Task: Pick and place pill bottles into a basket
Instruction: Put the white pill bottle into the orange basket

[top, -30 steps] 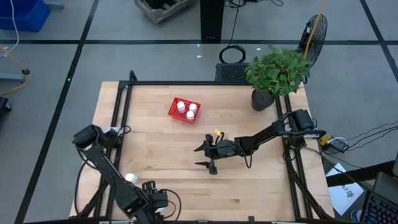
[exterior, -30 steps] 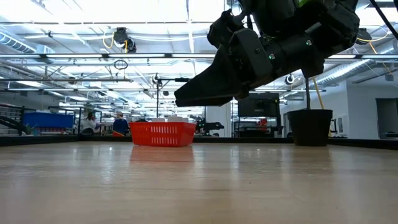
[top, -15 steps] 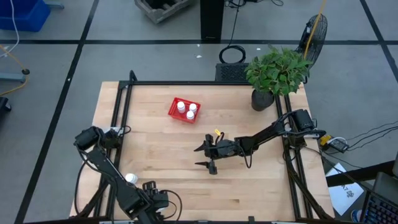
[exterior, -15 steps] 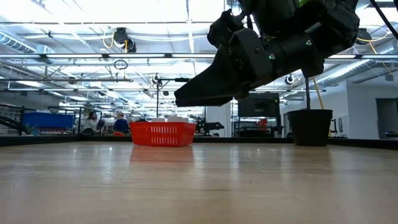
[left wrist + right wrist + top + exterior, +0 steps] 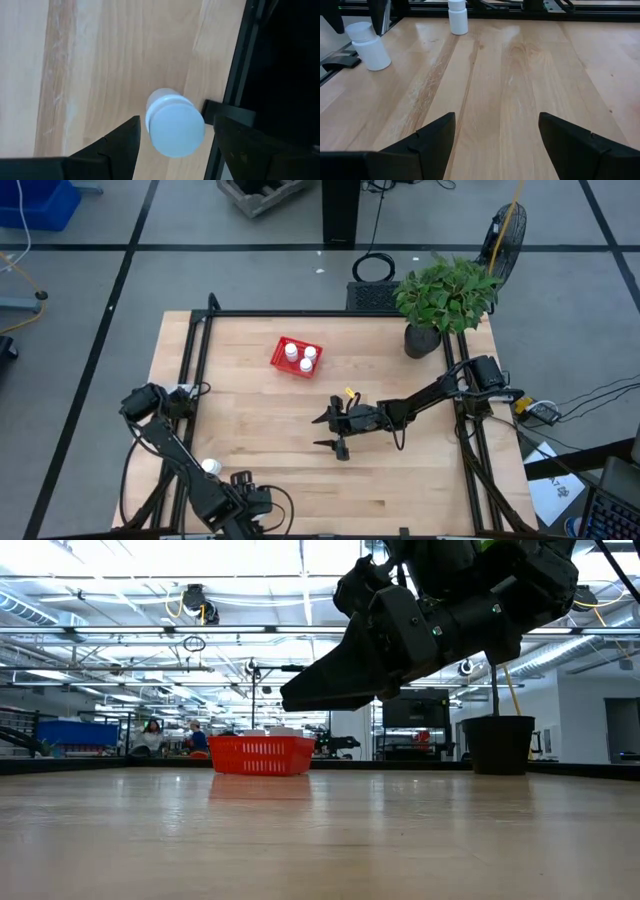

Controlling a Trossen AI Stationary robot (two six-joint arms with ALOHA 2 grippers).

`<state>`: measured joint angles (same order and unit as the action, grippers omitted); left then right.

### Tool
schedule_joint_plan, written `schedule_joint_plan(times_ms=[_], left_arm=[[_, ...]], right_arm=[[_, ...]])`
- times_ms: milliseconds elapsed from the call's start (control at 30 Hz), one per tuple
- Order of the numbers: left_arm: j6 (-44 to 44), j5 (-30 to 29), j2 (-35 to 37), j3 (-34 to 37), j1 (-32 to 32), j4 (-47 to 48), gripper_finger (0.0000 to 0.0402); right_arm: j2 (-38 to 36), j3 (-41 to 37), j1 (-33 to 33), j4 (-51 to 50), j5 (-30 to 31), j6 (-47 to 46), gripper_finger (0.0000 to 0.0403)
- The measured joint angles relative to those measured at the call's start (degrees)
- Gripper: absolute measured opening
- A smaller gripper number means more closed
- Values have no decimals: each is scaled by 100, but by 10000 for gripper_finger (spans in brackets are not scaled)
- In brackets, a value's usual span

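The red basket (image 5: 297,357) stands far of the table's middle with three pill bottles (image 5: 300,358) in it. Another pill bottle (image 5: 210,467) stands upright near the near left corner. A further one (image 5: 175,125) stands beside the black rail, hidden under my left arm in the high view. My left gripper (image 5: 176,120) points down over that bottle, open, one finger on each side and a gap to both. My right gripper (image 5: 325,431) hangs open above the table's middle, pointing toward the table's left, nothing between its fingers (image 5: 440,132).
A black plant pot (image 5: 422,340) stands at the far right. A small yellow thing (image 5: 350,393) lies just far of my right gripper. Black frame rails (image 5: 188,370) run along the table's sides. Bare wood lies between my right gripper and the two standing bottles (image 5: 368,47).
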<state>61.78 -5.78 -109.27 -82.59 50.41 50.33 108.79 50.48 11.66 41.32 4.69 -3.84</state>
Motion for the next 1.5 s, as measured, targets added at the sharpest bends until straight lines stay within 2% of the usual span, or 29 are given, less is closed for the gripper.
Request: schedule_joint_plan(times_ms=[300, 500, 667, 967, 1300, 1500], left_arm=[[31, 138, 0, 119, -52, -119, 248], [2, 226, 0, 119, -88, -101, 165], [-94, 279, 2, 119, -143, -97, 162], [-964, 183, 31, 117, -529, 243, 162], [-1665, -769, 821, 128, -1035, 1631, 162], [-2480, -1201, 1565, 128, -1770, 2123, 162]], right_arm=[[0, -1, 0, 18, 0, 0, 276], [0, 0, 0, 20, 0, 0, 276], [0, 0, 0, 2, 0, 2, 276], [0, 0, 0, 0, 0, 1, 276], [0, 0, 0, 0, 0, 2, 276], [0, 0, 0, 2, 0, 1, 276]])
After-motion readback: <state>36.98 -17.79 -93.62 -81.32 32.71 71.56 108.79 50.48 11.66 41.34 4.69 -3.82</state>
